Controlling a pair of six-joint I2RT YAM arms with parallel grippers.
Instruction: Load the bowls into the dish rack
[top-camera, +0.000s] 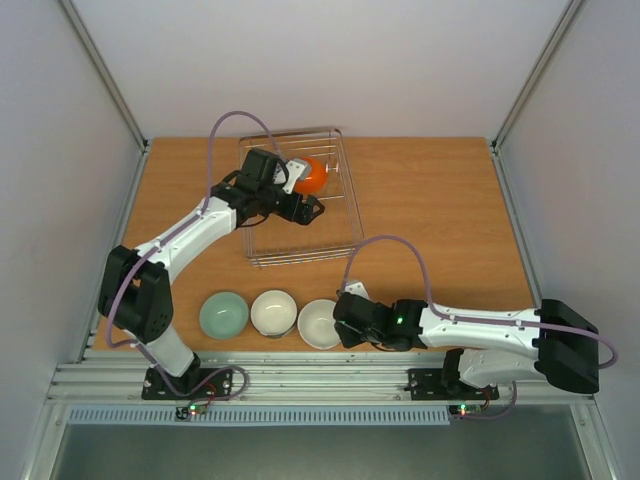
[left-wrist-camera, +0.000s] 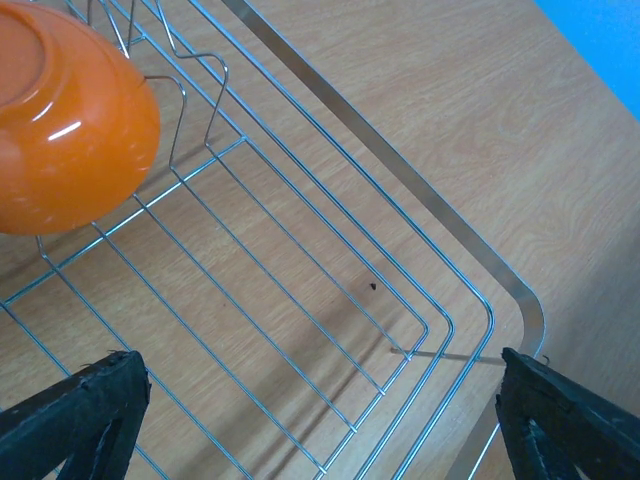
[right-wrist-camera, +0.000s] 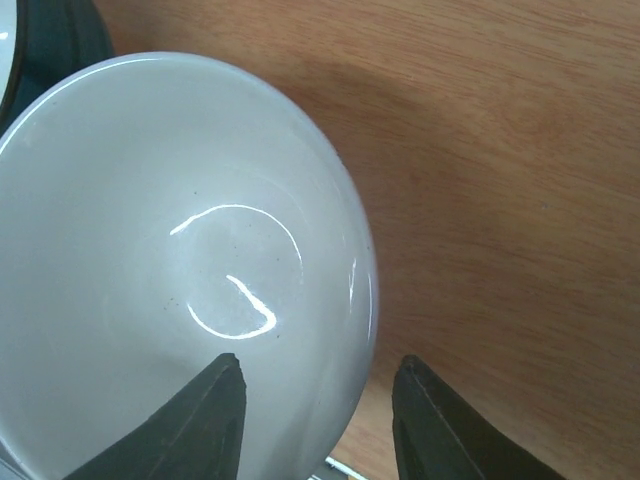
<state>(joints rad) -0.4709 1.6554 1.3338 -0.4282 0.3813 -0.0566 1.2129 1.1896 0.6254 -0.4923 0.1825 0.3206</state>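
The dish rack (top-camera: 300, 258) lies at the table's back middle. An orange bowl (top-camera: 314, 176) stands on edge among its tines. My left gripper (top-camera: 306, 211) hovers over the rack floor just in front of that bowl, open and empty. In the left wrist view the orange bowl (left-wrist-camera: 65, 120) is at the upper left, apart from the wide-open gripper (left-wrist-camera: 325, 420) above the rack's corner (left-wrist-camera: 500, 300). Three bowls stand in a row near the front: pale green (top-camera: 223, 315), white (top-camera: 273, 313), white (top-camera: 318, 323). My right gripper (top-camera: 343, 322) is closing, straddling the right rim of the rightmost white bowl (right-wrist-camera: 170, 270), one finger (right-wrist-camera: 200, 420) inside and one outside.
The rack's wire floor (left-wrist-camera: 260, 300) shows bare wood beneath. The neighbouring bowl's dark teal outside (right-wrist-camera: 55, 30) shows at the top left of the right wrist view. Wood table (top-camera: 440, 210) stretches right of the rack. Frame posts stand at the back corners.
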